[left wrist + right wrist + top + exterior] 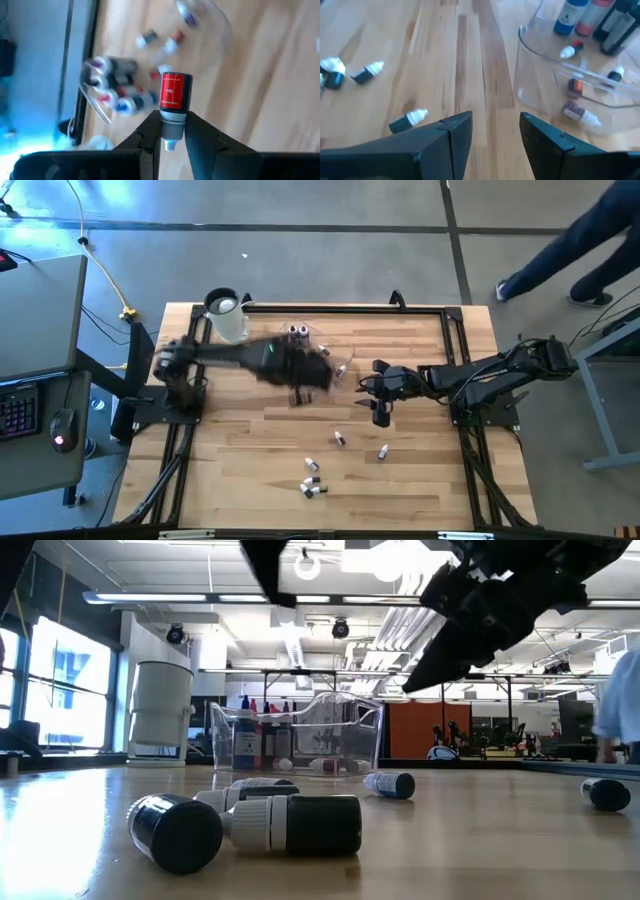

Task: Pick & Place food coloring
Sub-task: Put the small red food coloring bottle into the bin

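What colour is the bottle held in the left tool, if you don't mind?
Red bottle, whitish tip, gripped by the left tool; the left wrist view shows it best.

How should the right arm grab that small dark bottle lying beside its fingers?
Come straight down with the right gripper and pinch the bottle across its dark body, not the tapered white tip. It lies flat on the table, with both long sides free.

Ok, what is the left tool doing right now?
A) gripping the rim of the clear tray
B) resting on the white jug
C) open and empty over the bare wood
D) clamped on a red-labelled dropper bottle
D: in the left wrist view the left tool has its two fingers closed on the neck of a red-labelled dropper bottle, with the clear tray beyond it, untouched.
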Controlling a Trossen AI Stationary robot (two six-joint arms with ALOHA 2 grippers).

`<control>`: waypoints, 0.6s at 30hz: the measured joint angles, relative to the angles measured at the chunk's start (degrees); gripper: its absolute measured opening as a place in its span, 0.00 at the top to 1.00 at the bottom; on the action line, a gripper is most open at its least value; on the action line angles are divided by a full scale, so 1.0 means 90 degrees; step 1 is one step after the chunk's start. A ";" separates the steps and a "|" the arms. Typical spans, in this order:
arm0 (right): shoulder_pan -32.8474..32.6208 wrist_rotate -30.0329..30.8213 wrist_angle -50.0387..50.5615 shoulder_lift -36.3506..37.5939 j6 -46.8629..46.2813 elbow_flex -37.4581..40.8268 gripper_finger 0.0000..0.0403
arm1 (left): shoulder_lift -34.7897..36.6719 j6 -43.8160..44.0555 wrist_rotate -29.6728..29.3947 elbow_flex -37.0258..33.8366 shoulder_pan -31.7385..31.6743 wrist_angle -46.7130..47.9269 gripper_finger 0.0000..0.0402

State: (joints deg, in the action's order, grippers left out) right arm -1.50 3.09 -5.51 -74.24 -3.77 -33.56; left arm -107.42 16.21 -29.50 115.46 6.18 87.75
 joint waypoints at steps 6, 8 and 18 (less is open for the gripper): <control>0.0000 0.0006 -0.0157 0.0000 -0.0158 0.0001 0.62 | 0.0271 -0.0776 0.0955 -0.0300 -0.1450 -0.1251 0.85; 0.0000 0.0042 -0.0222 0.0000 -0.0099 0.0000 0.61 | 0.0234 -0.1136 0.1602 -0.0719 -0.1899 -0.1747 0.85; 0.0000 -0.0002 -0.0208 0.0000 -0.0049 0.0000 0.62 | 0.0059 -0.1776 0.3193 -0.3324 -0.2974 -0.5076 0.84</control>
State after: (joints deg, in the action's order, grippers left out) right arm -1.50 3.07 -7.38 -74.24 -4.21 -33.56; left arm -106.89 0.23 -0.76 85.55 -20.58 42.06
